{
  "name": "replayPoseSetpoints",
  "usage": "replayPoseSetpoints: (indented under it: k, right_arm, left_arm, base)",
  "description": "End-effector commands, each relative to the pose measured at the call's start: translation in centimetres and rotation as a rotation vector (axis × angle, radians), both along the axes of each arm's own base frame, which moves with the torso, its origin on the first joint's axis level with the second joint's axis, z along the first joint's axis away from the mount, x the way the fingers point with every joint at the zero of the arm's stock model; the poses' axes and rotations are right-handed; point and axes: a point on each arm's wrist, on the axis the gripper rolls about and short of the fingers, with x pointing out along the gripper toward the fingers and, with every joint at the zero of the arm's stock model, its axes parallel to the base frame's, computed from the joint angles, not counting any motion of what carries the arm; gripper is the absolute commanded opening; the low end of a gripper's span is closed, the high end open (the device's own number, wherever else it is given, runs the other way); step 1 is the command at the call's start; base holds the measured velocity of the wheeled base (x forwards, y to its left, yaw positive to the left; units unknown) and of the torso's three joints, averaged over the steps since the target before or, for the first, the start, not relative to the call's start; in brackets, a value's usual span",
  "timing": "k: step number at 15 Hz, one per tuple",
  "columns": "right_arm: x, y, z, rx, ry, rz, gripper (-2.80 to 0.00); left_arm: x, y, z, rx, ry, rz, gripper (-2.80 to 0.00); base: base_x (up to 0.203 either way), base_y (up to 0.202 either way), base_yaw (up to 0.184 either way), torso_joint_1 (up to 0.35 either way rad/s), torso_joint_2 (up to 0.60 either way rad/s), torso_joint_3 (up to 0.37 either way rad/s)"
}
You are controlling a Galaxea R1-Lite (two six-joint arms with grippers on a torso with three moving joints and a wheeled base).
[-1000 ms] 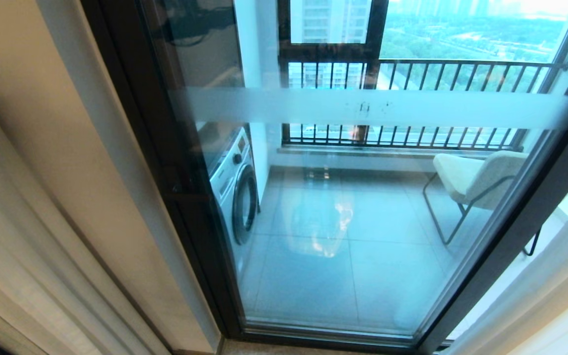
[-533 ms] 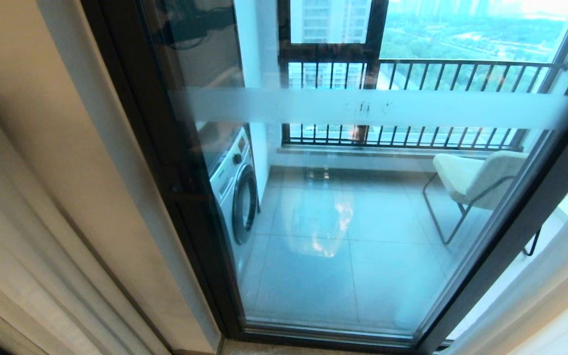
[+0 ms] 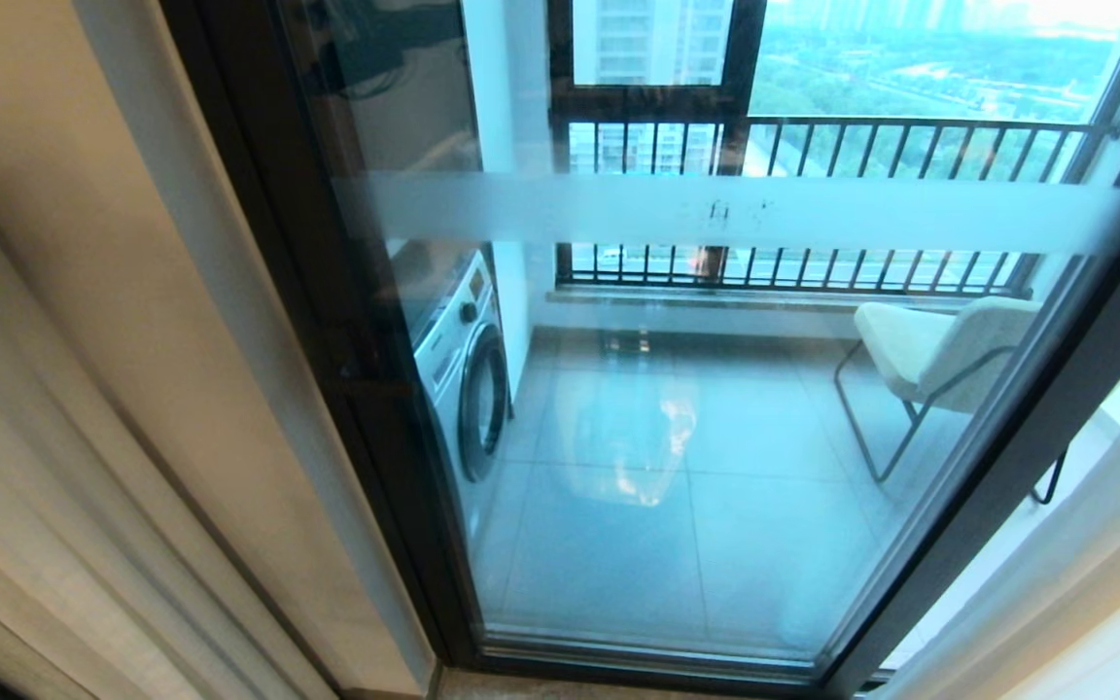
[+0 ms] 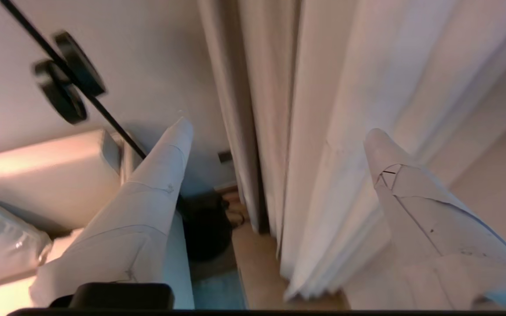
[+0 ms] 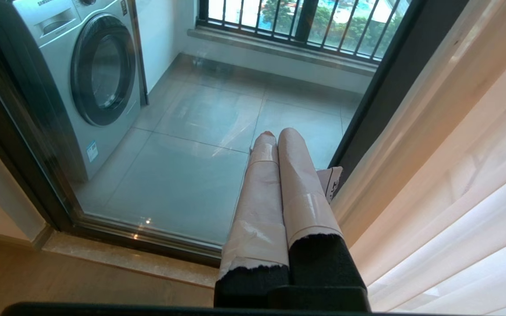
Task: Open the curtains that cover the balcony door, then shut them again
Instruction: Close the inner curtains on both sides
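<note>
The balcony door (image 3: 716, 437) fills the head view: a tall glass panel in a dark frame (image 3: 366, 389) with a frosted band (image 3: 735, 214); nothing covers it. Sheer white curtains are gathered at both sides, at the left (image 3: 25, 506) and at the lower right (image 3: 1056, 583). Neither gripper shows in the head view. My left gripper (image 4: 279, 129) is open, its white fingers (image 4: 165, 175) spread wide in front of bunched curtain folds (image 4: 323, 145), gripping nothing. My right gripper (image 5: 275, 134) is shut and empty, low before the door's glass (image 5: 182, 175), with sheer curtain (image 5: 477, 219) beside it.
Behind the glass stand a washing machine (image 3: 468, 369) on the left and a pale chair (image 3: 939, 350) on the right, with a black-barred railing (image 3: 813, 146) beyond. In the left wrist view a light cushioned seat (image 4: 37, 175) and a dark object (image 4: 204, 228) sit beside the curtain folds.
</note>
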Motion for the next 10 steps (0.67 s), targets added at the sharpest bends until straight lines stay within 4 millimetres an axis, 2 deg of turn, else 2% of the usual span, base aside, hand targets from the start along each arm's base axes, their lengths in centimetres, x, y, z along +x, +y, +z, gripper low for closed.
replayPoseSetpoints:
  k: [1,10]
  right_arm:
    - [0.0,0.0,0.0,-0.002,0.002,0.001,-2.80]
    - [0.0,0.0,0.0,-0.002,0.002,0.001,-2.80]
  left_arm:
    - [2.0,1.2,-0.1,-0.052,0.050,-0.017,0.00]
    - [8.8,5.6,1.1,-0.117,0.061,-0.076,0.00]
  base:
    - [0.000,0.000,0.000,0.000,0.00,0.000]
    - [0.000,0.000,0.000,0.000,0.00,0.000]
